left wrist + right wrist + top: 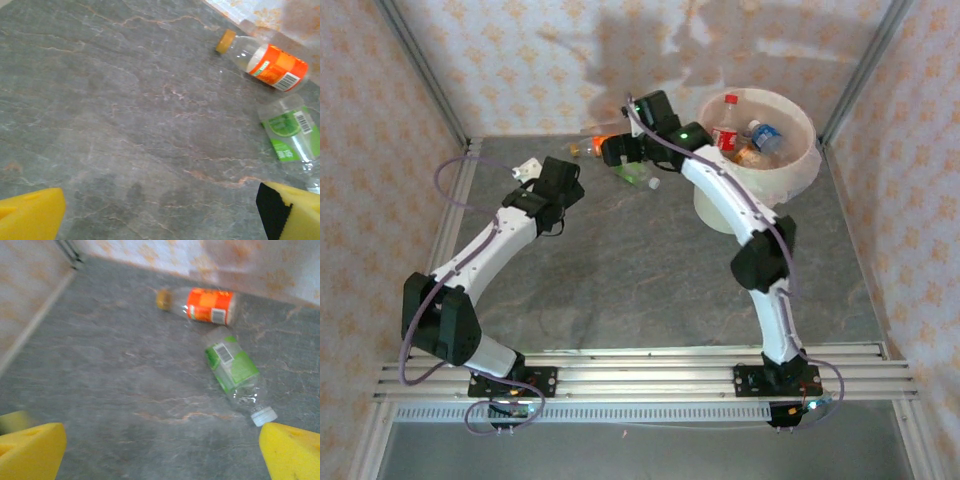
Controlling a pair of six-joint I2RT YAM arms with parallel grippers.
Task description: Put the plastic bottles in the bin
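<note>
Left claw (160, 217) spread wide, empty, above the grey bench (100, 110). Right claw (160, 452) likewise spread, empty. 2 bottles lie flat near the back wall, just beside each other: orange-label bottle (207, 305) and green-label bottle (232, 367). The bin (805, 170), far right, holds a red-label bottle (725, 130) and a blue-label bottle (767, 135).

Looked down on a grey, marble-veined tabletop (620, 290). Saw pale wallpaper (520, 60) with a small orange floral print on three sides, framed by silver metal posts (423, 75) at the back corners. Noted ribbed aluminium rails (640, 370) along the near edge. Caught broad soft shadows (650, 40) on the back wall, under bright light.
</note>
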